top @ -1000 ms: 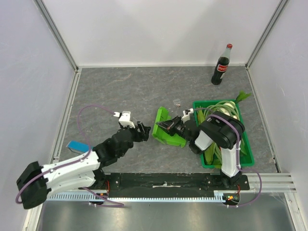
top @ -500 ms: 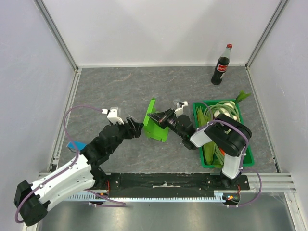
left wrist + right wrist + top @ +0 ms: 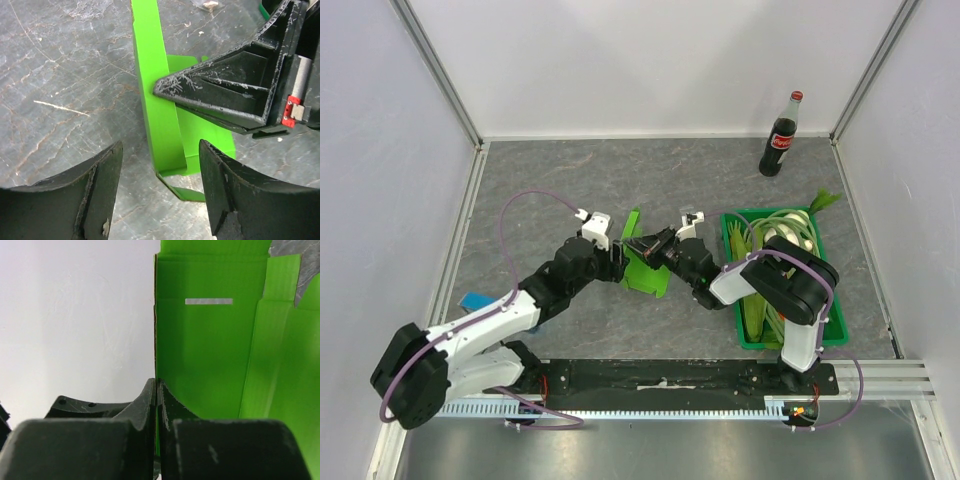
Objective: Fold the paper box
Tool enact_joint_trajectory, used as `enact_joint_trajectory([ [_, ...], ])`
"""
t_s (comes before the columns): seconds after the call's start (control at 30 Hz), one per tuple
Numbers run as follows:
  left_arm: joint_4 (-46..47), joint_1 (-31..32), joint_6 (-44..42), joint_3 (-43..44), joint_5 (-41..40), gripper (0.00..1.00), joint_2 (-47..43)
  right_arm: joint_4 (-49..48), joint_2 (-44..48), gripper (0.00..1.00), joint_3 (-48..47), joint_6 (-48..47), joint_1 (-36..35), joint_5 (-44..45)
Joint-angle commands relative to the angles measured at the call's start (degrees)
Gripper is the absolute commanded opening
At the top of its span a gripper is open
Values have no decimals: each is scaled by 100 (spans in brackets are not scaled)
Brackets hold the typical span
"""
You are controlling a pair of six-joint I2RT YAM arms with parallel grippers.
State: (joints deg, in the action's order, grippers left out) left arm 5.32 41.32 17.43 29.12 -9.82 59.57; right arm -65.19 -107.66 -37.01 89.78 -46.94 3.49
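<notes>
Your right fingers [image 3: 142, 407] are clamping a wall of the small lime-green card paper box [image 3: 646, 268], steadying it so your spread, empty left fingers [image 3: 97, 180] can fold it.

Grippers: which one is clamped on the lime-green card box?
The right gripper: jaws pinched shut on a wall of the lime-green paper box. The left gripper stands open just short of it.

Cola bottle [image 3: 782, 137], vegetable crate [image 3: 760, 344], blue block [image 3: 475, 300]

Top camera looks down from behind; both wrist cameras closely share the paper box [image 3: 159, 120].
</notes>
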Motion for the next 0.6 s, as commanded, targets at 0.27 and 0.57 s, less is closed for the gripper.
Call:
enact_joint_trajectory([
  [0.27,558,-36,-1452,629,218,62,1100,120,227,5,-43,-259,97,-522],
  [0.57,891,-89,-1945,349,754,38,987,156,368,8,98,-356,466,-1446],
])
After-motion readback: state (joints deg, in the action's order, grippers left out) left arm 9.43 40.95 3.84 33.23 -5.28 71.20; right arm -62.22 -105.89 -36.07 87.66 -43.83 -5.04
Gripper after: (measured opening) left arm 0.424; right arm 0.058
